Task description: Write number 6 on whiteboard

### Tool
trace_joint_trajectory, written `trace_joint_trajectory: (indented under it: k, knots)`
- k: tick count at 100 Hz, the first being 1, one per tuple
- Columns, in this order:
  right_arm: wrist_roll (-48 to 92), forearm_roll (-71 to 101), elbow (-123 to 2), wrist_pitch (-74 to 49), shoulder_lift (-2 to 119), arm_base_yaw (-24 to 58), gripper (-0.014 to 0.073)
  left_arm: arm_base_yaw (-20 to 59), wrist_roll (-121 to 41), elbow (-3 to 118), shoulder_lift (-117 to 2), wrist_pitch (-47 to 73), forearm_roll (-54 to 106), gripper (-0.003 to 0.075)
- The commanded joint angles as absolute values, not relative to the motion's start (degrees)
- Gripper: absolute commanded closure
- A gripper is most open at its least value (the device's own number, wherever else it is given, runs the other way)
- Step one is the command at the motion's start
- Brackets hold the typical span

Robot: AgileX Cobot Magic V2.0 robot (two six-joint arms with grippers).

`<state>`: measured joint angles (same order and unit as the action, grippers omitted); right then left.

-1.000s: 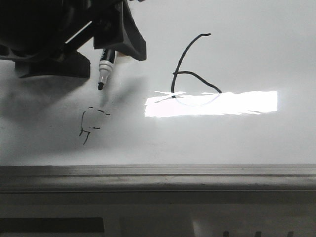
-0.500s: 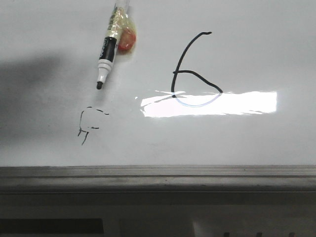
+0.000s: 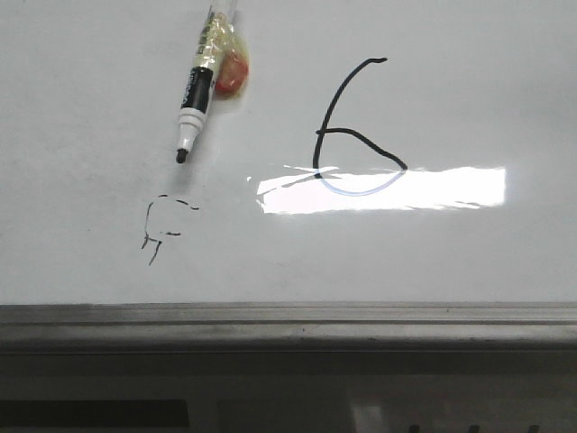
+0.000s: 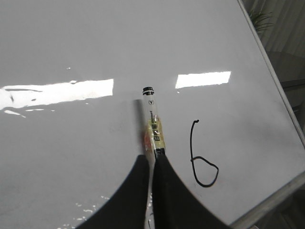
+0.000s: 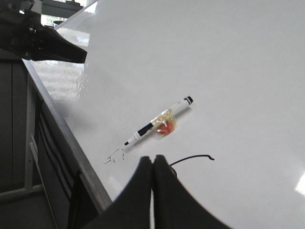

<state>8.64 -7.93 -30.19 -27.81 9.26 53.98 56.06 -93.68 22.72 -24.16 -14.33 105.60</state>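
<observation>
Uncapped black marker (image 3: 200, 86) lying flat; small broken scribble (image 3: 162, 229) just beside its tip

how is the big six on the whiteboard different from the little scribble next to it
The six is large and drawn in one continuous line; the scribble is small and broken into short dashes. The six reads as a digit; the scribble doesn't. The six's loop fades bluish in the glare; the scribble is all black. Both are marks on the whiteboard.

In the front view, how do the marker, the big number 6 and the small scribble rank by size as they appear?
1. marker, longest, though its top end is cut off by the picture edge.
2. number 6, nearly as tall and wider.
3. small scribble, clearly the smallest.
All lie on the whiteboard.
</observation>
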Motion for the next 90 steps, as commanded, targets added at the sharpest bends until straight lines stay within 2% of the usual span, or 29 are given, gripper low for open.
trace_joint_trajectory:
  k: [1, 64, 80, 90]
  knots:
    - [8.9, -9.0, -30.9, -25.2, 9.6, 53.7, 0.0658, 56.0, -94.0, 22.2, -22.4, -10.4, 106.3, 0.0741]
    - [8.9, -9.0, -30.7, -25.5, 9.7, 53.7, 0.0658, 56.0, -94.0, 16.8, -22.1, -11.2, 106.1, 0.0741]
    - [8.9, -9.0, -30.7, -25.5, 9.7, 53.7, 0.0658, 51.4, -93.4, 14.4, -19.9, -14.0, 94.2, 0.0741]
    - [8.9, -9.0, -30.7, -25.5, 9.7, 53.7, 0.0658, 44.4, -80.6, 12.0, -18.3, -13.8, 79.0, 0.0741]
